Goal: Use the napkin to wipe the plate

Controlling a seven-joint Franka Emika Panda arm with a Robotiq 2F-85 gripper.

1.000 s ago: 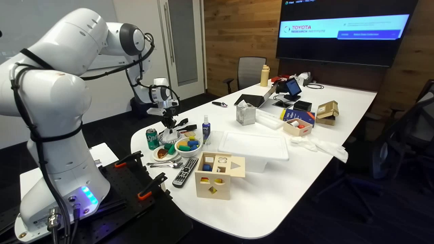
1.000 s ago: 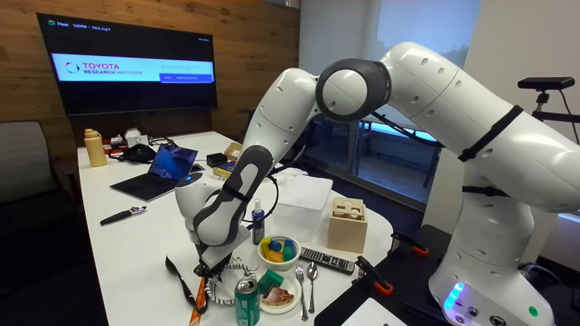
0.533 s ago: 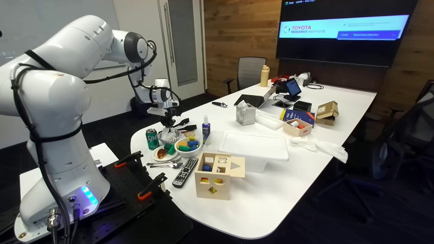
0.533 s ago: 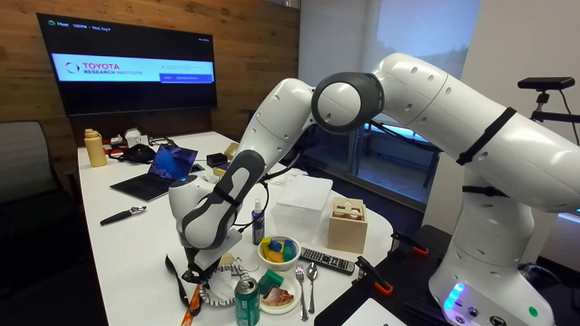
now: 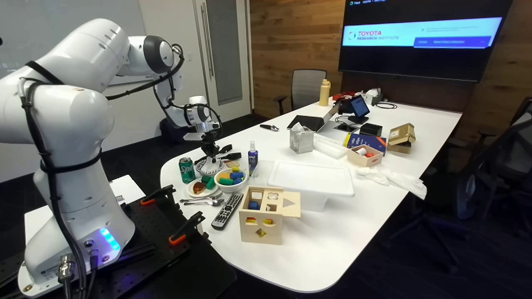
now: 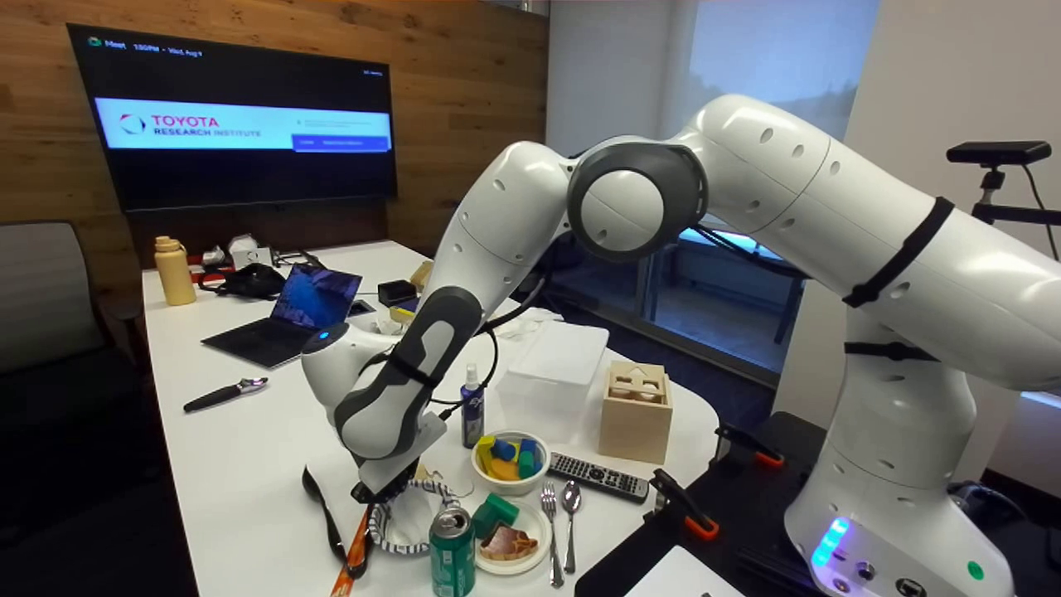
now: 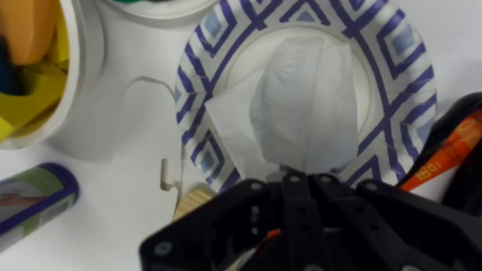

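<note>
The plate is whitish with a purple-blue patterned rim [image 7: 399, 86]. It lies on the table and also shows in both exterior views [image 5: 198, 168] [image 6: 383, 535]. A white, bunched napkin [image 7: 301, 101] lies over its middle, with one flat corner reaching the rim on the left in the wrist view. My gripper [image 7: 307, 175] points down over the plate's near edge in that view. Its black fingers are close together on the napkin's edge; the exact pinch point is partly hidden. In an exterior view the gripper [image 5: 213, 157] is just above the napkin [image 5: 212, 167].
A white bowl [image 6: 510, 489] of coloured blocks, a green can [image 6: 452, 551] and a small white plate [image 6: 518, 568] with toy food crowd the plate. A black utensil [image 6: 327, 514] and an orange strip [image 6: 352, 564] lie beside it. A spray bottle [image 6: 472, 414] stands behind.
My gripper moved only a little over the plate with the napkin, then partly back the other way. The plate, the orange strip and the black utensil's end have shifted slightly.
</note>
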